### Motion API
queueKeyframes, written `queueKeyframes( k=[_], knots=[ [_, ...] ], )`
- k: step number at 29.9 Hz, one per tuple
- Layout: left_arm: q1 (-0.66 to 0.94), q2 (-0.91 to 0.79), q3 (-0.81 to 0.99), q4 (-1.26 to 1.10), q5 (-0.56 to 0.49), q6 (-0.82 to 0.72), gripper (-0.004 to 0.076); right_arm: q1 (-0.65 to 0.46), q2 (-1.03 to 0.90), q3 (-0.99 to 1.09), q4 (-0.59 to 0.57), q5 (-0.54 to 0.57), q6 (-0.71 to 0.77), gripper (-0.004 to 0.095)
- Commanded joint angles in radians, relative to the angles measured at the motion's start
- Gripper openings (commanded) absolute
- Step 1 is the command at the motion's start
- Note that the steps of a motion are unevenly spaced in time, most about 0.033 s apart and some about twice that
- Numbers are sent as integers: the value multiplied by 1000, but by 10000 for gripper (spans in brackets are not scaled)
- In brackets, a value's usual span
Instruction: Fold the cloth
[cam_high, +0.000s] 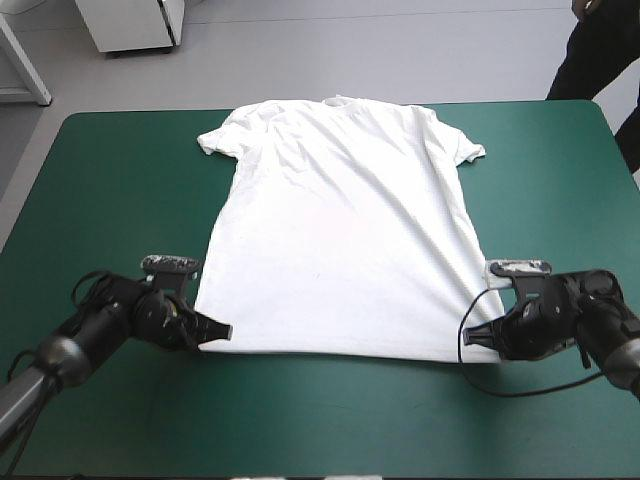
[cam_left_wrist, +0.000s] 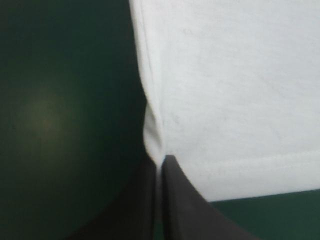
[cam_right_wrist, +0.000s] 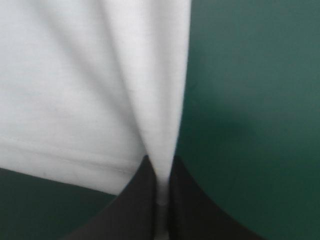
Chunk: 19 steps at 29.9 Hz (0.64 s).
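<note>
While the T-shirt (cam_high: 340, 230) lies spread flat on the teal-green worktop (cam_high: 100, 180), its near hem corners are pinched by the left tool (cam_high: 218, 334) and right tool (cam_high: 480, 336)

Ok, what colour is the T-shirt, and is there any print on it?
The T-shirt is plain white, with no print showing. The high view shows it best.
</note>
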Motion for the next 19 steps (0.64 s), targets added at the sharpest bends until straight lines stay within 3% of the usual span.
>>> queueKeyframes(
  k=[1,10,19],
  knots=[
    [-25,-156,66,-46,9,-16,-22,-7,-106,53,38,46,-9,-13],
    [-76,-339,165,-88,136,-38,-22,-7,-272,122,119,152,-5,-13],
    [-76,-354,166,-218,207,8,-22,-7,-288,122,139,282,-3,-13]
  ],
)
